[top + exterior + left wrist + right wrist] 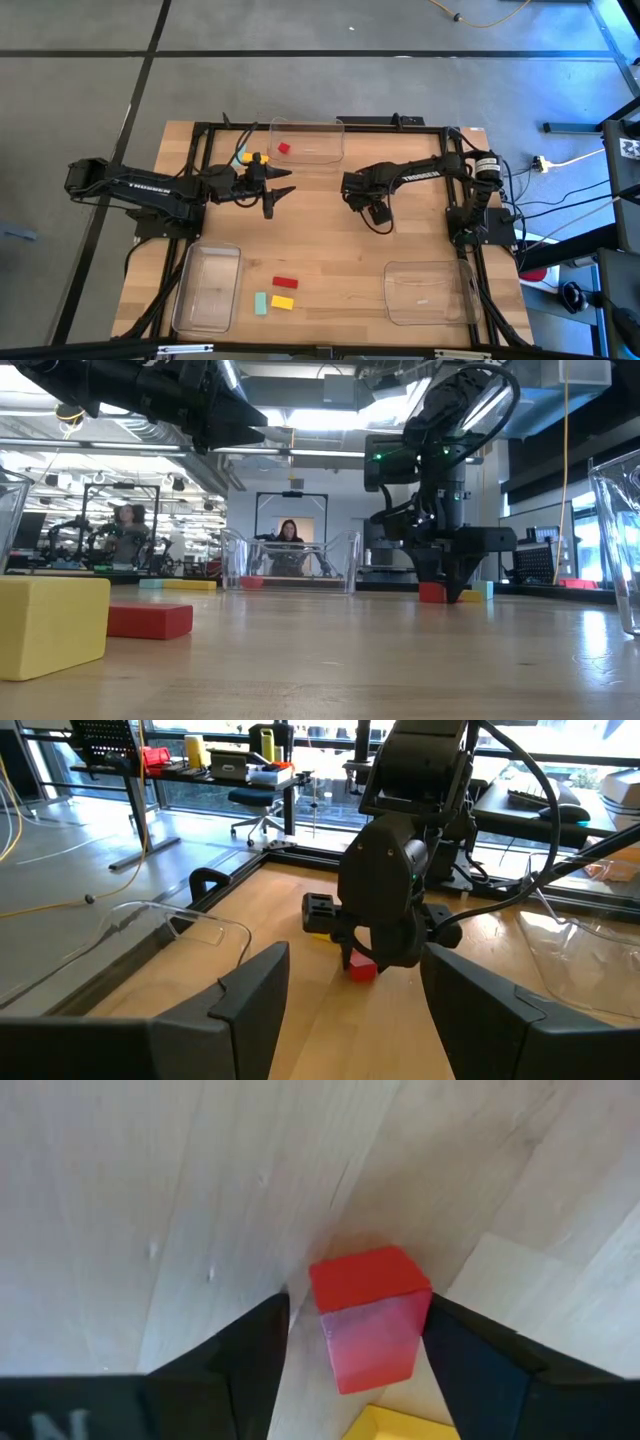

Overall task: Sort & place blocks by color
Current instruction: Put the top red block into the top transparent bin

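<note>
Straddling a red cube (365, 1315), right tool (355, 1330) w/ fingers not quite touching, yellow block (400, 1425) adjacent; left tool (345, 990) released

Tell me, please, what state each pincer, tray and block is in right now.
Left pincer: open, empty, above the table.
Right pincer: down at the table, around the red cube.
Red cube: resting on the table.
Far tray: holds one red block.
Near left tray: no blocks inside.
Near right tray: no blocks inside.
Red bar, yellow block, teal block: lying loose on the table, unsorted.
</note>
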Robot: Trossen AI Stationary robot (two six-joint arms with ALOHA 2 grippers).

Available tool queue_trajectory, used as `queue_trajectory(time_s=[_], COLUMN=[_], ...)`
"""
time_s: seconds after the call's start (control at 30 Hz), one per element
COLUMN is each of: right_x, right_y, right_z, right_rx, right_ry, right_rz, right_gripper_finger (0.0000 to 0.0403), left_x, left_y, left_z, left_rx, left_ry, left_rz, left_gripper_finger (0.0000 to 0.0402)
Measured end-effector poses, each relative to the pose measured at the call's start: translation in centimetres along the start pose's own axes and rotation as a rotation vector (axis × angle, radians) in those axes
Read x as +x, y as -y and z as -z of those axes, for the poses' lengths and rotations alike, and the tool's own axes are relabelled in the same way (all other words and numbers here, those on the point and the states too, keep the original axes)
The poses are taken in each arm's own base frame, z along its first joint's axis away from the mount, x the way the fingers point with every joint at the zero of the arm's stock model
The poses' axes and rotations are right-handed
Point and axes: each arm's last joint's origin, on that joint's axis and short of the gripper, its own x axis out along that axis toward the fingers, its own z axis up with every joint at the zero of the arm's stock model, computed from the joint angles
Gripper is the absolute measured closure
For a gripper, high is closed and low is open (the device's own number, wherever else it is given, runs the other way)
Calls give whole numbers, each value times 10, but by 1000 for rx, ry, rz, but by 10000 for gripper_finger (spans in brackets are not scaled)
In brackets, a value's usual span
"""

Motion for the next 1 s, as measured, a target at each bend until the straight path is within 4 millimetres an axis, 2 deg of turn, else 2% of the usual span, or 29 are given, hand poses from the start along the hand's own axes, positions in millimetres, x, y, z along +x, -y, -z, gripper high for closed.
queue_trajectory(time_s=[0.13,0.33,0.5,0.57,0.67,0.83,1.0], right_x=[0,0,-4,-10,-21,-31,-38], right_y=[0,-1,1,2,2,-13,-26], right_z=[0,0,5,14,26,45,43], right_rx=[-1,-1,88,149,240,369,486], right_ry=[-1,-2,-12,-36,25,269,731], right_rz=[-4,-2,-5,-5,31,62,150], right_gripper_finger=[198,267,269,269,269,269,269], left_x=[0,0,0,0,0,0,0], left_y=[0,0,0,0,0,0,-1], left_z=[0,0,0,0,2,5,4], left_rx=[0,0,9,20,26,51,54], left_ry=[0,0,0,0,-22,-46,-42], left_rz=[0,0,0,0,0,-1,-5], left_gripper_finger=[182,182,182,182,182,182,182])
